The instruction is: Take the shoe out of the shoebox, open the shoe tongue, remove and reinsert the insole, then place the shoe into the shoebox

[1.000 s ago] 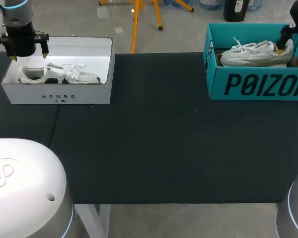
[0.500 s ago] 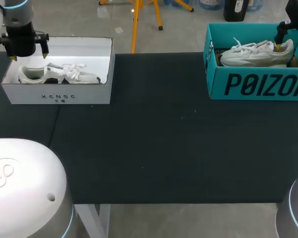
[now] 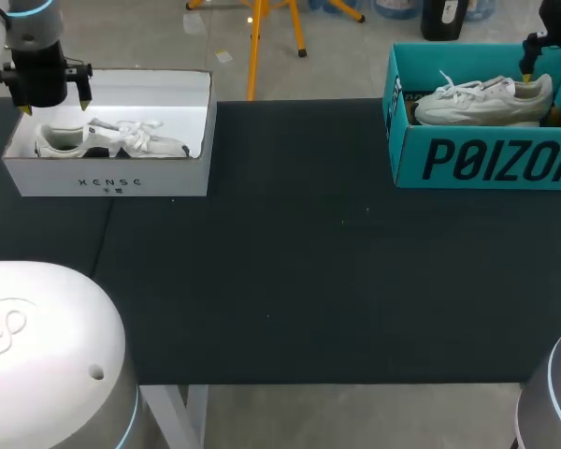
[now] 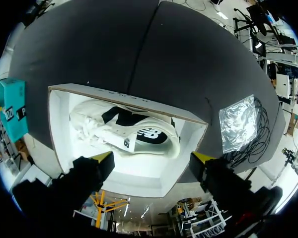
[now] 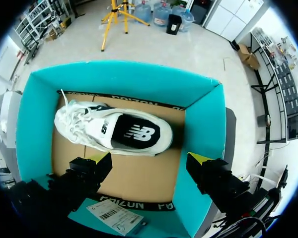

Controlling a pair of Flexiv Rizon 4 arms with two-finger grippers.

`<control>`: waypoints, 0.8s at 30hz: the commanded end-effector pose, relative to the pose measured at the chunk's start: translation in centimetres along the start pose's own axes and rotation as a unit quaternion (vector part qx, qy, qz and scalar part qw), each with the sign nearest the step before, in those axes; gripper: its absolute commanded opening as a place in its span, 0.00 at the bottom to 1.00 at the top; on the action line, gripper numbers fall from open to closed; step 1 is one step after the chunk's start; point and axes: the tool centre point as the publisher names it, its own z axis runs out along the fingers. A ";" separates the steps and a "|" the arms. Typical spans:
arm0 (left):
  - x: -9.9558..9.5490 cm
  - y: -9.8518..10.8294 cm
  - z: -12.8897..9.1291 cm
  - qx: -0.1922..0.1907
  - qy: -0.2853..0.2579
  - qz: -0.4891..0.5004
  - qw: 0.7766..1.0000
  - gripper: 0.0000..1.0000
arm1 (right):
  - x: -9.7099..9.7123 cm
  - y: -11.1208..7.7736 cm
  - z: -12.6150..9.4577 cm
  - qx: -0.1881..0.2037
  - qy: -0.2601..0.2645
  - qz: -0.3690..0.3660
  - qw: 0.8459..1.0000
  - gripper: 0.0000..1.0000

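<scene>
Your right gripper has lifted clear of the heel of the shoe over the last second and now hangs above the teal box, jaws spread wide and holding nothing. That shoe lies inside the teal box, toe toward the table's middle, laces loose on top. Your left gripper has not shifted: it hovers, jaws also released, over the white box, where the other shoe rests. Expect either shoe to be light, with a soft upper that gives under a pinch, and firmer at the sole and heel cup. You would likely do best to take hold at the heel collar, one finger inside and one outside, or across the sole sides at midfoot. Keep away from the laces, which could snag a fingertip or drag on the box wall as you lift.
</scene>
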 end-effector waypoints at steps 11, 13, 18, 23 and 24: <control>-0.1 0.1 0.1 0.000 0.001 0.000 1.000 1.00 | -1.5 1.0 3.1 0.065 0.006 -0.001 0.998 1.00; -0.1 0.1 0.1 0.000 0.001 0.000 1.000 1.00 | -1.6 0.7 3.4 0.065 0.009 0.001 0.998 1.00; -0.1 0.1 0.1 0.000 0.001 0.000 1.000 1.00 | -1.8 0.4 4.4 0.070 0.009 0.003 0.998 1.00; -0.1 0.1 0.1 0.000 0.001 0.000 1.000 1.00 | -2.0 0.7 4.7 0.066 0.008 0.010 0.998 1.00; -0.1 0.1 0.1 0.000 0.001 0.000 1.000 1.00 | -2.0 0.8 4.7 0.066 0.008 0.010 0.998 1.00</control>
